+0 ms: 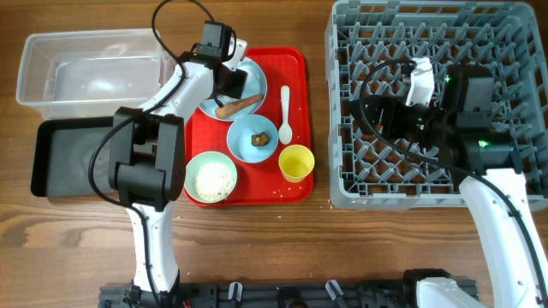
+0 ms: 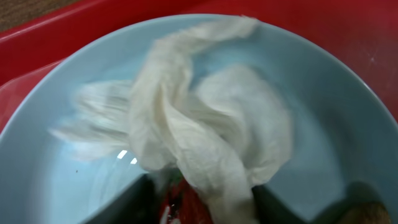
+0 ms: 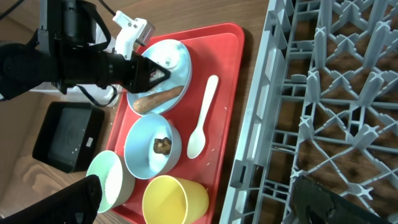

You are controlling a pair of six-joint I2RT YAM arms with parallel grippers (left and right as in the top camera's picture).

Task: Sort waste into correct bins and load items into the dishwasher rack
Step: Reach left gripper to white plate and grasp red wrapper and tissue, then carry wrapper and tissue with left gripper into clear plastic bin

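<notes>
My left gripper point(image 1: 229, 81) is down in the pale blue plate point(image 2: 323, 93) on the red tray. Its fingers close round crumpled white tissue point(image 2: 205, 124) and a red wrapper point(image 2: 186, 208). A brown sausage stick point(image 1: 240, 105) lies on the same plate. My right gripper point(image 3: 199, 208) hangs open and holds nothing, over the grey dishwasher rack point(image 1: 428, 34) at its left edge. Also on the tray are a blue bowl point(image 1: 238, 145) with a brown lump point(image 1: 260, 137), a green bowl point(image 1: 190, 175) of rice, a yellow cup point(image 1: 296, 162) and a white spoon point(image 1: 285, 111).
The clear tub point(image 1: 86, 73) stands at the far left, with the black tray point(image 1: 73, 158) just in front of it. The red serving tray point(image 1: 291, 68) lies between them and the rack. A few rice grains lie near the tray's front edge.
</notes>
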